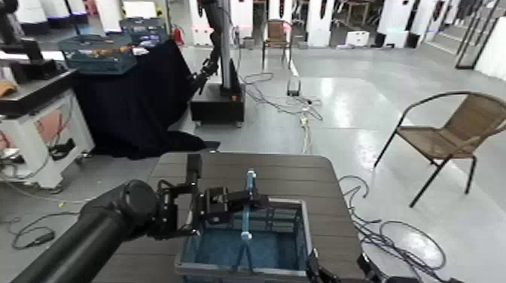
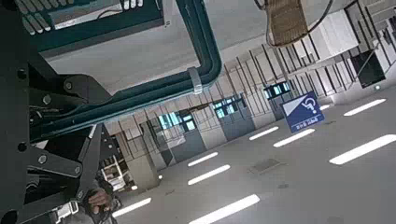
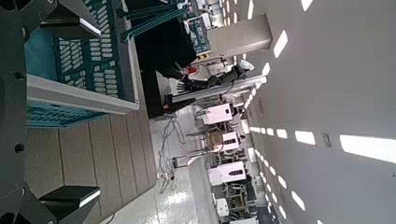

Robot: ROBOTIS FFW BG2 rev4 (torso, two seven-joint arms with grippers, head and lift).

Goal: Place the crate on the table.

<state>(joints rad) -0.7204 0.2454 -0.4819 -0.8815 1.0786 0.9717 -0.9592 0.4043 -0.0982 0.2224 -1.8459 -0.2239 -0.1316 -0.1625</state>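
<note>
1. Behind the work area lie a pale workshop floor with loose cables, a wicker chair (image 1: 459,128) off to my right, and a black-draped table (image 1: 135,90) to my left carrying a darker teal crate (image 1: 98,53).
2. Task object: the crate (image 1: 248,244) sits on the near part of the dark slatted bench (image 1: 286,177), its far rim well inside the plank top. Its underside is hidden, so I cannot confirm full contact.
3. Appearance: blue-grey lattice walls, pale rim, thin light-blue hoop handle (image 1: 248,203) standing upright over the middle; the interior appears empty.
4. My left end effector (image 1: 226,202) is at the crate's far-left rim, reaching toward the handle; it is shut, but I cannot tell whether it grips anything.
5. My right end effector (image 1: 331,271) is low at the crate's near-right corner; it is open and grips nothing. The right wrist view shows the crate wall close alongside, over the planks.
6. Judgement: placement looks essentially made; withdrawal of both arms remains.
</note>
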